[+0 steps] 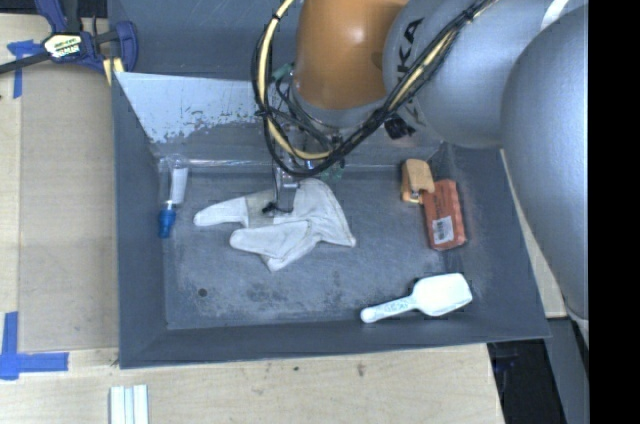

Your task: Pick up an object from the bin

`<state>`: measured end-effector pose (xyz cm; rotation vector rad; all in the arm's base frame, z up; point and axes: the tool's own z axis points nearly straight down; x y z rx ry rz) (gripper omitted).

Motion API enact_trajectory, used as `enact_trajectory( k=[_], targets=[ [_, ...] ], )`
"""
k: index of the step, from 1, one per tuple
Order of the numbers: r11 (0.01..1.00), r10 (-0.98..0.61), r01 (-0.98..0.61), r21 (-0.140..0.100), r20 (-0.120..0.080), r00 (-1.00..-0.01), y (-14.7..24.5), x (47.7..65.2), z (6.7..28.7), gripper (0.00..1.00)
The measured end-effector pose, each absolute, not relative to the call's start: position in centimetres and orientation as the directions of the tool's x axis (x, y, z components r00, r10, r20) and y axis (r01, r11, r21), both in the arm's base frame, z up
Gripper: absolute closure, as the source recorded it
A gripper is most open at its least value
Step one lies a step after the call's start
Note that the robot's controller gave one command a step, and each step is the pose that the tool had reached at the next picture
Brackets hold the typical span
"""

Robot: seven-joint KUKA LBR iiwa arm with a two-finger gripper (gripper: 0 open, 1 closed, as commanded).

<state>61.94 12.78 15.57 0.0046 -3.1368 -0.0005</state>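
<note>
Silver-grey arm [500, 62] reaches in from the right, orange domed cover [345, 37] on the wrist. Dark gripper [283, 199] points down.

A robotics lab, set up as a picking test cell. A large grey industrial arm [480, 62] with an orange wrist cover [345, 37] and looped cables [268, 62] reaches over a grey metal bin [140, 242]. The bin holds unrelated odds such as a white cloth [305, 230] and a white plastic scoop [425, 297].

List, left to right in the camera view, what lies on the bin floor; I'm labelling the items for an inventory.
In order: clear tube with a blue tip → crumpled white cloth → white plastic scoop → reddish-brown block with a tan end.
</note>
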Motion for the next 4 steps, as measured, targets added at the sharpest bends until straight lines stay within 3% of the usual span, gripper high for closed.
enact_trajectory(
  k=[1, 2, 3, 4],
  targets=[
    [1.000, -0.001, -0.001, 0.001, -0.003, -1.000, 12.7, 62.1, 16.1, 0.00],
    [0.999, -0.048, -0.048, 0.000, -0.006, -0.999, 13.5, 59.7, 13.3, 0.00],
    [0.999, -0.047, -0.047, 0.001, 0.000, -0.999, 13.5, 59.6, 11.4, 0.00],
    [0.999, -0.048, -0.048, 0.001, -0.006, -0.999, 14.6, 59.2, 8.2, 0.00]
  ],
)
